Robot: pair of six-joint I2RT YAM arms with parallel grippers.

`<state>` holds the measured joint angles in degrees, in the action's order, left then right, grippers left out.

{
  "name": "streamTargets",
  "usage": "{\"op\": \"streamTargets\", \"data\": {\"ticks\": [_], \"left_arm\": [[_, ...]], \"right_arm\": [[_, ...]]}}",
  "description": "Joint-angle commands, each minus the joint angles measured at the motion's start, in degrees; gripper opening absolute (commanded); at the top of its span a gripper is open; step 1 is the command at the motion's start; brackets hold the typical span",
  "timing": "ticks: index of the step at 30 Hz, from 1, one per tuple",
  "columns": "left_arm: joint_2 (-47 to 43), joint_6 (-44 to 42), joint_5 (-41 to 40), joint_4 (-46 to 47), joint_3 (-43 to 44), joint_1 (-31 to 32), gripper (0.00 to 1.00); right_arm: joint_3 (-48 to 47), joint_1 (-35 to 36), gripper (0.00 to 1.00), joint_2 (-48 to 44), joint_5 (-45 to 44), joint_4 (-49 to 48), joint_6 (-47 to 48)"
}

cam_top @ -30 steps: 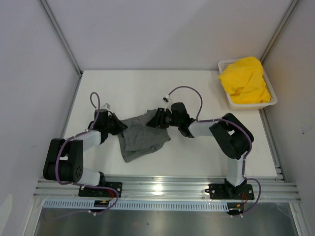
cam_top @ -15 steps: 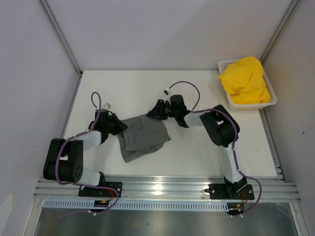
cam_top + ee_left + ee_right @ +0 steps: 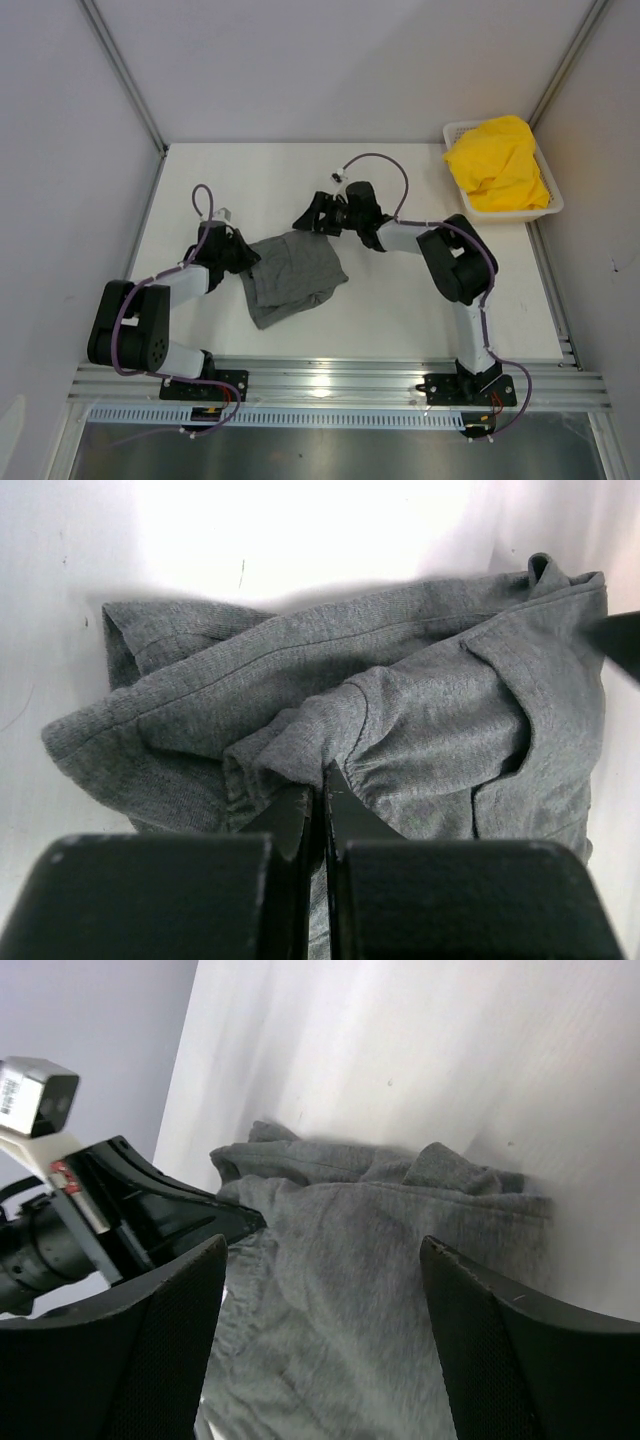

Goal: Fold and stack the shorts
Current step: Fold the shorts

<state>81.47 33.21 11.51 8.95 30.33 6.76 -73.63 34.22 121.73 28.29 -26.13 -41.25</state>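
- Left pincer [image 3: 320, 780] is clamping its two black fingers together on a raised fold of the dark grey cloth shorts [image 3: 400, 710]. The fingertips are disappearing under that fold, so I am not seeing how much cloth is sitting between them.
- Right pincer [image 3: 322, 1250] is holding its fingers wide apart with nothing gripped, hovering just above the far edge of the grey pair.
- From above, I am finding the left pincer's fingers too dark and small to tell apart at the cloth's left edge.
- A dark wedge [image 3: 622, 640] is poking in at the right border of the left wrist view, cut off; I cannot tell what it is.
- The grey pair is lying crumpled on the white tabletop [image 3: 400, 320], between the two pincers and left of centre.
- The bright yellow cloth shorts [image 3: 497, 165] are lying heaped in the white plastic mesh basket [image 3: 553, 205] at the far right corner. They are covering most of it, so only its rim and near wall are showing, and I am not making out any tags.
- Pale grey wall panels [image 3: 330, 70] are closing in the table on three sides, with aluminium posts [image 3: 125, 75] rising at the far corners.
- An aluminium rail [image 3: 330, 380] is running along the near edge.
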Motion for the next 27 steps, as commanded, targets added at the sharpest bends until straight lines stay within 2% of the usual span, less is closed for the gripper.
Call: {"op": "streamTargets", "data": {"ticks": [1, 8, 21, 25, 27], "left_arm": [[-0.5, -2.1, -1.8, -1.5, 0.9, 0.9, 0.0], [-0.5, -2.5, -1.7, -1.6, 1.4, 1.2, 0.0], [-2.3, -2.9, -3.9, -3.8, 2.1, 2.4, 0.0], [-1.7, -3.0, -3.9, -3.6, 2.5, 2.5, 0.0], [-1.1, -3.0, -3.6, -3.5, 3.0, 2.6, 0.0]], "right_arm": [[-1.5, -1.7, 0.79, -7.3, -2.2, 9.0, 6.8], [-1.8, -4.8, 0.76, -6.2, 1.4, 13.9, 10.5], [-3.7, -6.1, 0.71, 3.3, 9.7, 10.6, 8.2], [-3.4, -5.9, 0.63, 4.7, 12.2, 7.9, 6.7], [-3.4, -5.7, 0.53, 5.4, 12.7, 7.2, 6.1]]}}
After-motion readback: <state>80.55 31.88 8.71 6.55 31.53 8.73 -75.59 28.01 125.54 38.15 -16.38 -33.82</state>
